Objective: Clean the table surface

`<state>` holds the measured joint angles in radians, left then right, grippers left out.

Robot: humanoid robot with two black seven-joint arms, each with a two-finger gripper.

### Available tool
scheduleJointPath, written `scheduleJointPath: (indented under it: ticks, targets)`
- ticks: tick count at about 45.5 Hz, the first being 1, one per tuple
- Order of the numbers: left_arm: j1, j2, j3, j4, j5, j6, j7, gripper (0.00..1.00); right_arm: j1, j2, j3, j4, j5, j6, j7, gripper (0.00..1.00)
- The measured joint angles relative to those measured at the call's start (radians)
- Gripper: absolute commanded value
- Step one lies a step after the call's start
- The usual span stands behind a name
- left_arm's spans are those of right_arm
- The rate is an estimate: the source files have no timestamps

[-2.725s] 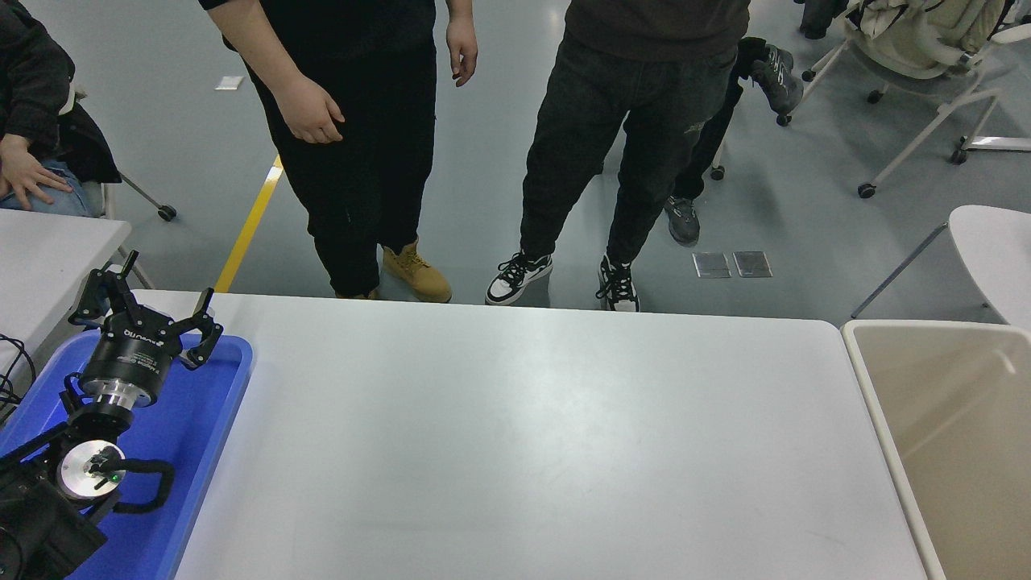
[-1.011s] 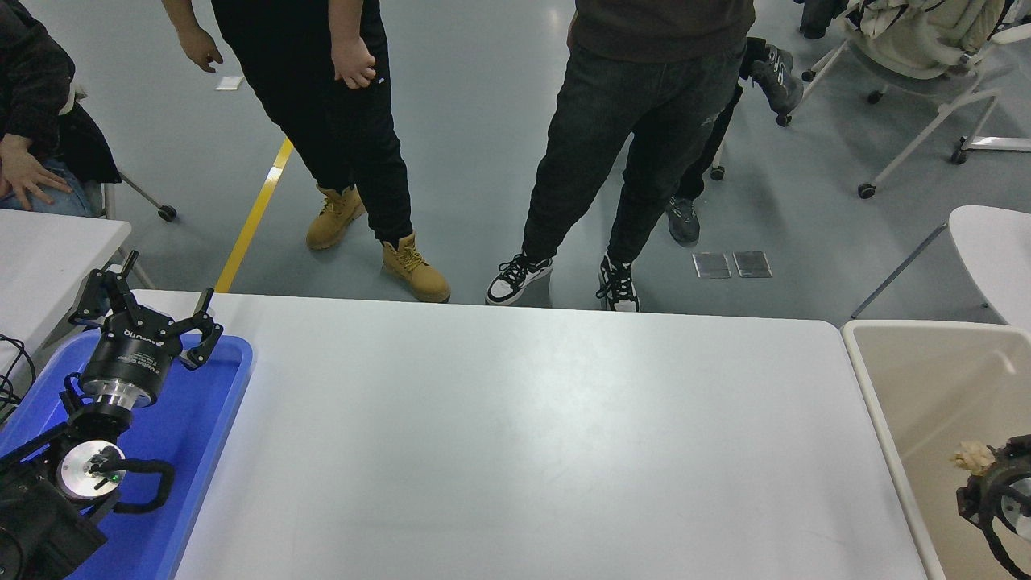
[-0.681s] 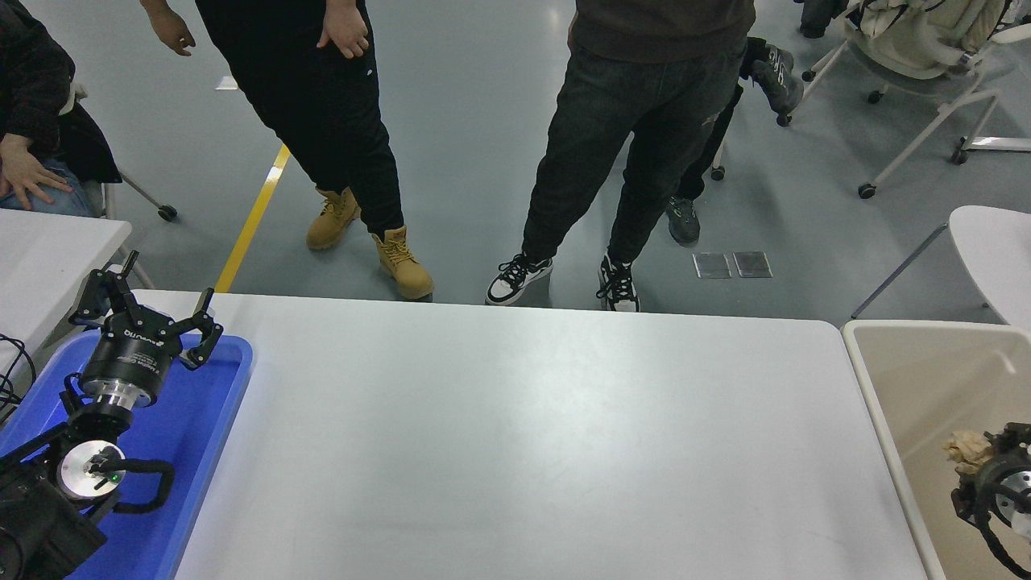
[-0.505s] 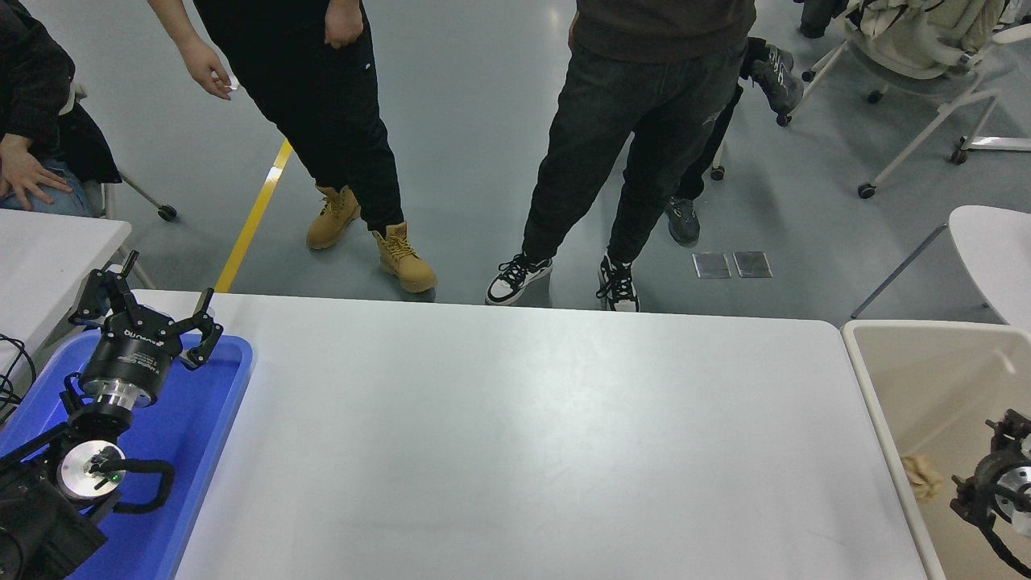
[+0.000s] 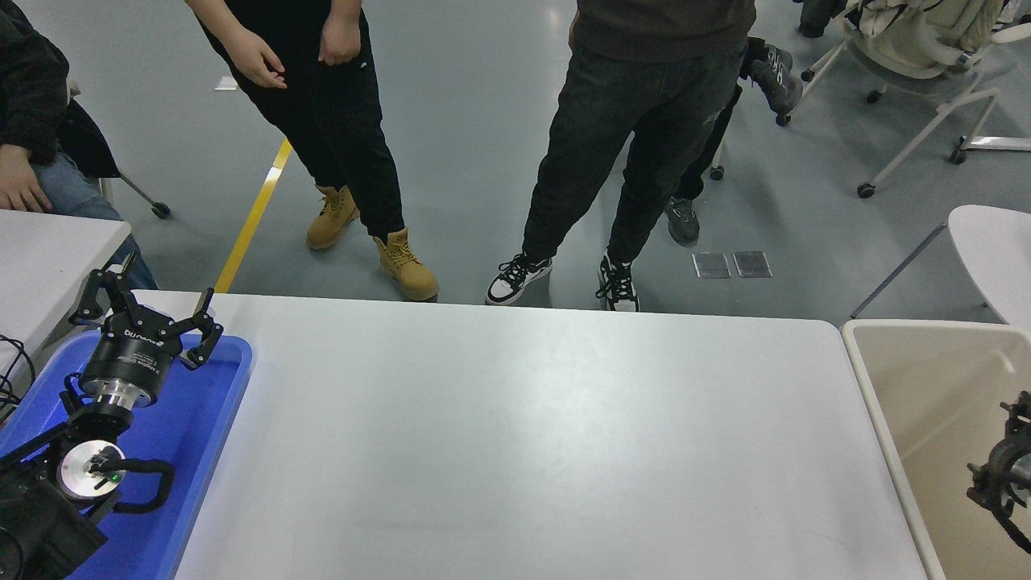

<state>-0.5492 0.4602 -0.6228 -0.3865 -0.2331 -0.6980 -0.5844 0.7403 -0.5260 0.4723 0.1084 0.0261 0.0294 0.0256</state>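
The table surface (image 5: 523, 435) is the wide white tabletop with rounded corners, and nothing lies on it. My right gripper (image 5: 1003, 451) comes in at the right edge, over the inside of the beige bin (image 5: 902, 379), open and empty, with part of it cut off by the picture's edge. My left gripper (image 5: 149, 314) is parked open over the blue tray (image 5: 205, 419) at the lower left. No scrap shows in the bin from here.
Two people stand at the table's far side (image 5: 354, 161) (image 5: 612, 161). A third person sits at the upper left (image 5: 32, 97) by a smaller white table (image 5: 40, 266). Another white tabletop (image 5: 995, 250) and wheeled chairs stand at the right.
My right gripper came in over the bin holding a crumpled tan wad, let it fall into the bin, and has drawn back toward the right edge. The left person shifted.
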Motion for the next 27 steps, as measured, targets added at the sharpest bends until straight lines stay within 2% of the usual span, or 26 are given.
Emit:
scheduleJointPath:
  ticks: [12, 27]
  targets:
    - [0.0, 0.0, 0.0, 0.0, 0.0, 0.0, 0.0, 1.0, 0.096, -0.088, -0.003, 0.122, -0.002, 0.003, 0.007, 1.0]
    - [0.0, 0.0, 0.0, 0.0, 0.0, 0.0, 0.0, 1.0, 0.131, -0.155, 0.059, 0.317, -0.003, 0.007, 0.121, 1.0]
